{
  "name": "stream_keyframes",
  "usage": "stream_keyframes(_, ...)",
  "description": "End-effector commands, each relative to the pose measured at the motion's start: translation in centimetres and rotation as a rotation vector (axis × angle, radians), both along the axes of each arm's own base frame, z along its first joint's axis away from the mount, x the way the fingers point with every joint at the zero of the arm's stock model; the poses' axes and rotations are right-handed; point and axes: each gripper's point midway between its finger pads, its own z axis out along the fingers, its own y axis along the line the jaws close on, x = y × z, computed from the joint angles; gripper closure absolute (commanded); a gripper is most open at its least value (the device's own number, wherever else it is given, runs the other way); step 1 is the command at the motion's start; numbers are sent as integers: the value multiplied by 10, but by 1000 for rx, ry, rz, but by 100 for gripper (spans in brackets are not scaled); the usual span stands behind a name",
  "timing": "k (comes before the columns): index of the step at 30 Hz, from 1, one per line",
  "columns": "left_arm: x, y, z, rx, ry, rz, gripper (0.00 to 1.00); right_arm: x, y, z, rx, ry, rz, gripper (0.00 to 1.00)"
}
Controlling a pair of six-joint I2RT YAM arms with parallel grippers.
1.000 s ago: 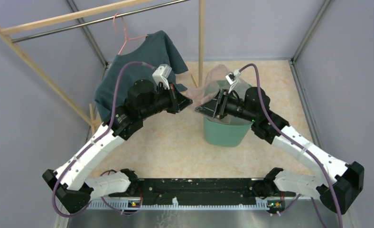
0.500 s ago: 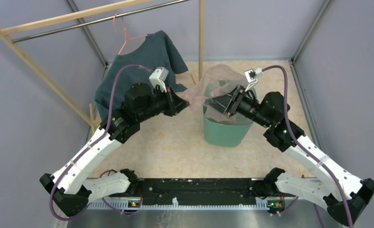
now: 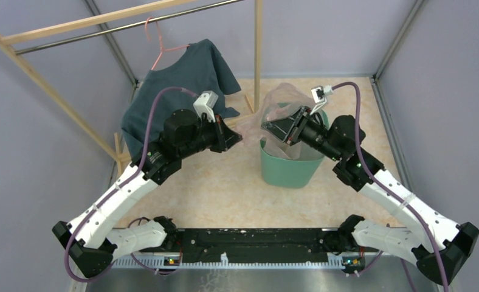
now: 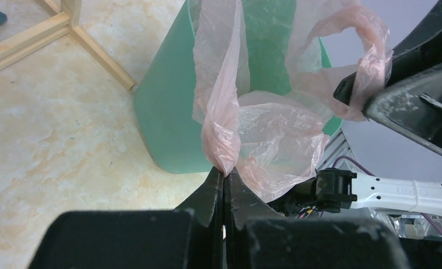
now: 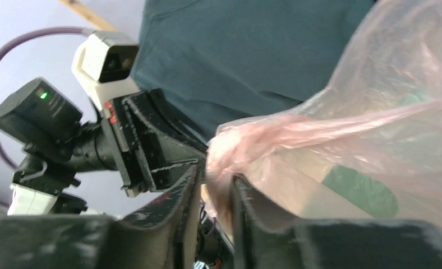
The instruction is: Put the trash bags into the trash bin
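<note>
Left gripper (image 4: 224,176) has fingers (image 4: 207,196) pressed together on the pink trash bag (image 4: 275,134) over the trash bin (image 4: 165,112), can't tell if the right gripper (image 5: 214,182) actually grips, so tugging might tear or drop it.

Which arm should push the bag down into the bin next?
Likely right. The right fingers sit over the trash bin with the trash bag bunched between them; the left fingers pinch an edge outside the rim.

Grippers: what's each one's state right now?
Left gripper: shut on the trash bag.
Right gripper: bag film bunched between its jaws; whether it is clamped cannot be told.
</note>
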Motion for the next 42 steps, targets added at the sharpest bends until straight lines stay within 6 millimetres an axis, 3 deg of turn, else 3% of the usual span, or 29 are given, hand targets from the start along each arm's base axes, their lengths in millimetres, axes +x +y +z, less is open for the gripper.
stream_keyframes(1, 6, 4, 5, 2, -40, 22, 100, 13, -36, 13, -149, -86, -184, 86)
stream_keyframes(5, 11, 10, 1, 46, -52, 50, 100, 13, -107, -14, -465, -38, -427, 100)
stream_keyframes(10, 20, 20, -3, 121, -77, 95, 100, -5, -179, -15, -656, -49, -621, 100)
stream_keyframes(16, 29, 30, -11, 190, -88, 145, 100, -19, -254, -10, -762, -25, -923, 100)
stream_keyframes(21, 26, 25, -13, 175, -79, 114, 100, -27, -290, 0, -766, -52, -1100, 98)
stream_keyframes(29, 32, 33, -36, 262, -64, 139, 100, -15, -310, -10, -744, -85, -1329, 99)
stream_keyframes(35, 31, 26, -47, 273, -42, 98, 100, 3, -285, -42, -845, -48, -1231, 99)
stream_keyframes(39, 27, 33, -31, 269, -85, 101, 100, -5, -285, -51, -891, 3, -1168, 98)
stream_keyframes(42, 31, 51, -24, 328, -139, 160, 100, -27, -314, -38, -853, 20, -1270, 98)
